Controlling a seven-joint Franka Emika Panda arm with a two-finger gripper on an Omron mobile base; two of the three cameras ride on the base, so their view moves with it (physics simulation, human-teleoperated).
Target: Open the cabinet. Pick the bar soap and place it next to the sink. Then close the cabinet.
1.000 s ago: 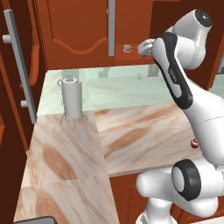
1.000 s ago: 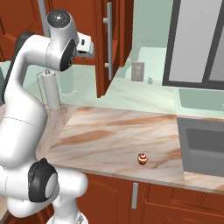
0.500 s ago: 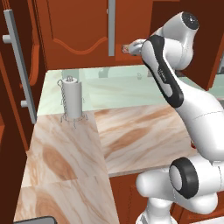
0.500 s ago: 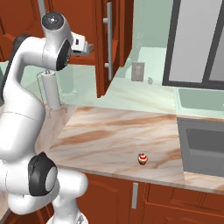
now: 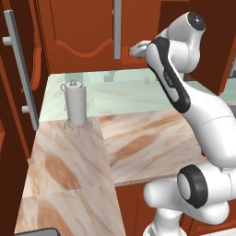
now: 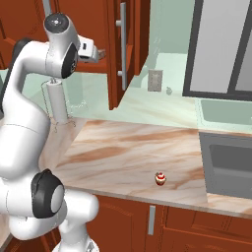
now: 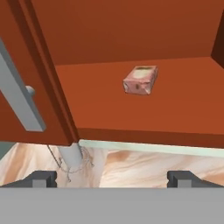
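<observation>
The cabinet (image 7: pixel 131 39) stands with its inside showing. The bar soap (image 7: pixel 141 80), a small pinkish-tan block, lies on the cabinet's shelf, ahead of and slightly right of my gripper (image 7: pixel 113 179). The gripper is open, with nothing between its fingertips (image 7: pixel 41 178), and it has not reached the shelf's front edge. One door with a grey bar handle (image 7: pixel 17 100) is on the left in the hand view. From the base, the gripper (image 5: pixel 133 50) (image 6: pixel 101 53) is raised in front of the cabinet (image 5: pixel 87 32). The sink (image 6: pixel 229 162) lies at the right in the marbled counter.
A paper-towel holder (image 5: pixel 76 103) (image 6: pixel 59 101) stands on the counter below the cabinet. A small red-and-white cupcake-like item (image 6: pixel 160 178) sits near the counter's front edge. A cabinet door with a grey handle (image 6: pixel 122 44) juts out edge-on right of the gripper. A tall dark unit's handle (image 5: pixel 20 69) is at left.
The arm has swung the hand further toward the cabinet, leftward in the left base view. The gripper has stayed open.
</observation>
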